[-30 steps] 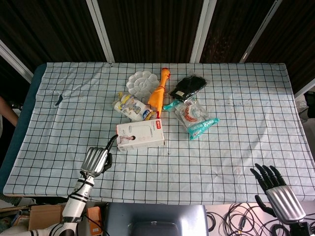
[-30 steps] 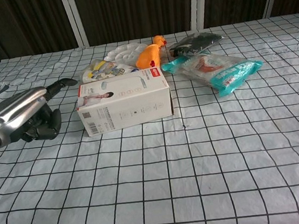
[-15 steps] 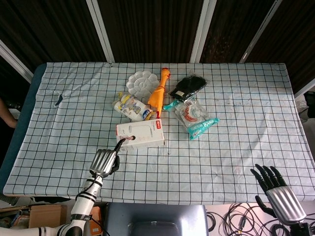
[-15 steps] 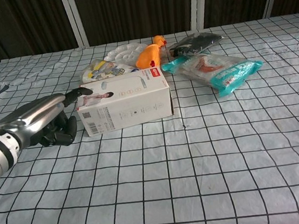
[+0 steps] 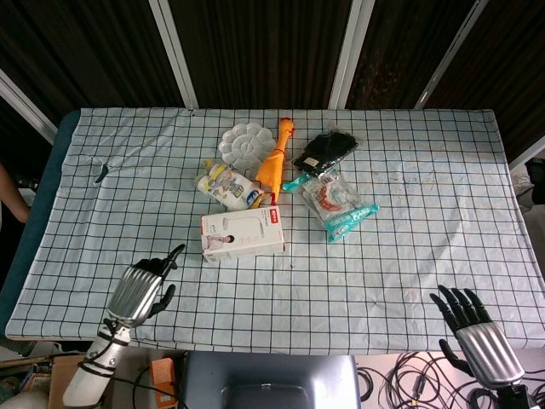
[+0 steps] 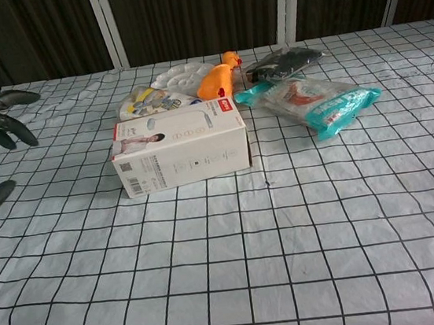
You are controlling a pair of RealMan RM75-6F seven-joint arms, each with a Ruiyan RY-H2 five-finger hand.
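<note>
Left hand (image 5: 140,285), metallic, fingers spread, near rectangular white cardboard box (image 5: 243,233)

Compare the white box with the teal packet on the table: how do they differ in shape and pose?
The white box is a stiff rectangular carton with flat faces; the teal packet is a soft, crinkled bag. The box lies square to the cloth's grid; the packet lies slanted across it. Both rest on the checked tablecloth, held by no hand.
</note>
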